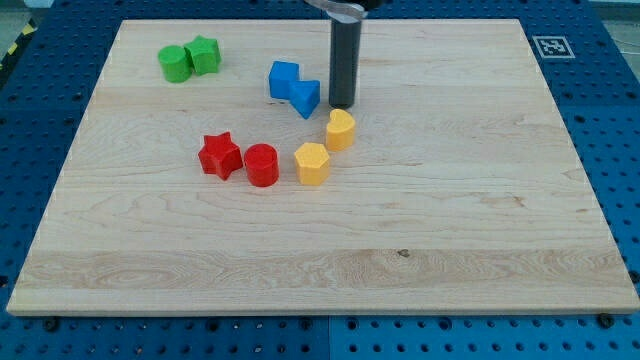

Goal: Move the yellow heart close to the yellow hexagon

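1. The board point(480, 200) lies bare across the frame's right half and bottom.
2. My tip point(342, 105), a bare rod clamping nothing, stands just above the yellow heart point(340, 129), beside the blue block point(294, 87).
3. Near frame centre, the heart sits just upper right of the yellow hexagon point(312, 163); its pointing direction is unclear.

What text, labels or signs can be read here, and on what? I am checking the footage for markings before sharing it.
No readable words or numbers anywhere.
One sign only: a black-and-white square marker at the top-right corner of the wooden board; it is a pattern, not text.
The blocks and my tip carry no markings.
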Controlling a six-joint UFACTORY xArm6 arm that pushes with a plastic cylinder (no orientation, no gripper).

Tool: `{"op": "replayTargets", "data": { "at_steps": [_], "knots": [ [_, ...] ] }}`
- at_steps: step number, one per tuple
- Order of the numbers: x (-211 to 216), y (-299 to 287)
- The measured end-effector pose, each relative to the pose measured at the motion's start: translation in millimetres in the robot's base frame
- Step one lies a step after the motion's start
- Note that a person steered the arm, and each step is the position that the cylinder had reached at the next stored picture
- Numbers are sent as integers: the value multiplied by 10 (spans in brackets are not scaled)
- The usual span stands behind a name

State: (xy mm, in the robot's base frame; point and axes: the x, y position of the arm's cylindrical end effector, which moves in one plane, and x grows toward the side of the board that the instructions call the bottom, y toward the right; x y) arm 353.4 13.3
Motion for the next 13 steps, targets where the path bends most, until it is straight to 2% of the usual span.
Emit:
{"op": "replayTargets", "data": {
  "at_steps": [7, 10, 13],
  "knots": [
    [446, -56],
    [455, -137],
    [397, -1432]
  ]
}}
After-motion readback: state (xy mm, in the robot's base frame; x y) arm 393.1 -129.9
